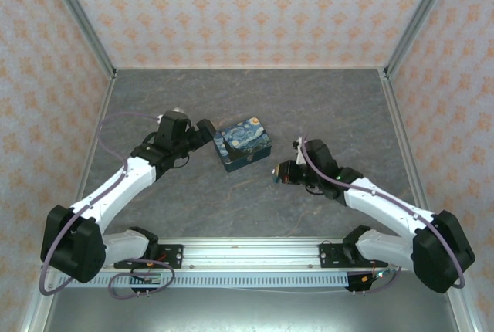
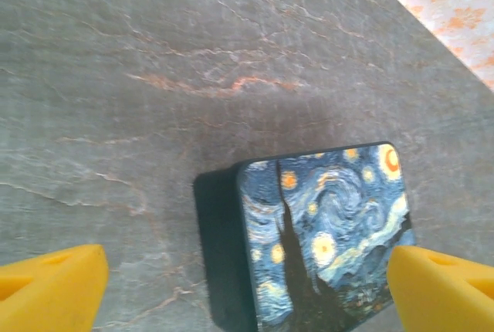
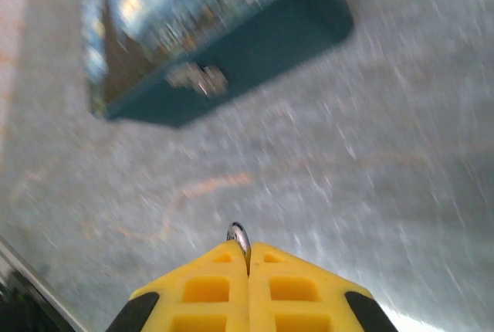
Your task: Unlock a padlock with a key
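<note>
Grey stone-look table (image 1: 332, 108): matte, thin pale veins, a few rust-orange streaks. Count: 2 arms, 2 grippers, 1 tin, 1 padlock.

Near edge: ribbed aluminium rail (image 1: 247, 253) carries both bases. Left arm (image 1: 116, 185) and right arm (image 1: 386, 202), white shells with black joints, reach toward mid-table.

Right gripper (image 3: 247, 249): blocky yellow fingers (image 3: 204, 289) pressed flat together, clenched on the padlock (image 3: 239, 234). A thin silvery loop pokes out at the tips. From above, this gripper sits right of the tin and a little nearer, apart from it.

Left gripper (image 2: 247, 270): yellow wedge fingers (image 2: 54, 289) spread wide, released, grasping nothing. In its wrist view the tin lies below, between the two tips. From above, the gripper is just beside the tin's left end; contact cannot be told.

Tin (image 1: 243, 144): rectangular box with rounded corners, lid painted in blue and yellow swirls, dark teal sides. It lies flat at mid-table, skewed to the rail.

Clasp (image 3: 197, 77): small pale-metal blob on the tin's side wall facing the right gripper; blur hides detail.

Far: three walls (image 1: 247, 8), pale paper with a repeating orange motif, aluminium corner posts (image 1: 81, 19).
</note>
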